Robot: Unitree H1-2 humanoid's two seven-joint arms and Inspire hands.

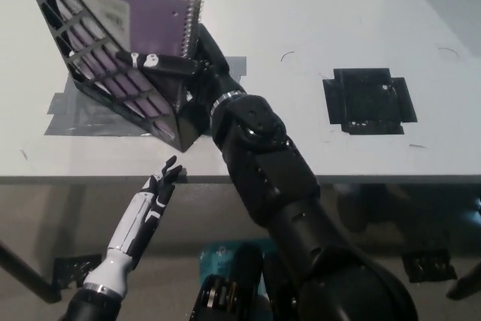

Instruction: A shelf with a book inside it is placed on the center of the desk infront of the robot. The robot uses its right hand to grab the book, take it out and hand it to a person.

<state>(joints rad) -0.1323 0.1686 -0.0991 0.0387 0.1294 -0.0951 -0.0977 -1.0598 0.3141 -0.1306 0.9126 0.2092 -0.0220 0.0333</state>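
Two hands appear in the head view. The black right hand [176,62] reaches up from the lower right along a long black arm and is closed on the book [150,24], with one finger laid across the purple cover and the rest of the hand wrapped at the spiral-bound edge. The book is a purple spiral notebook with a small pale label on its cover; it stands tilted, its lower part still inside the shelf [90,73] and its upper right corner rising clear of the shelf's top edge. The shelf is a black lattice-sided rack, leaning toward the upper left of the picture, and it rests on strips of grey tape [83,114] stuck to the white desk [301,5]. To the right, well apart from the shelf, a square of black tape [368,101] lies flat on the desk. The white left hand [154,197] is held at the near edge of the desk at the lower left, its dark fingers spread slightly apart and holding nothing, reaching just over the desk's edge without touching the shelf.
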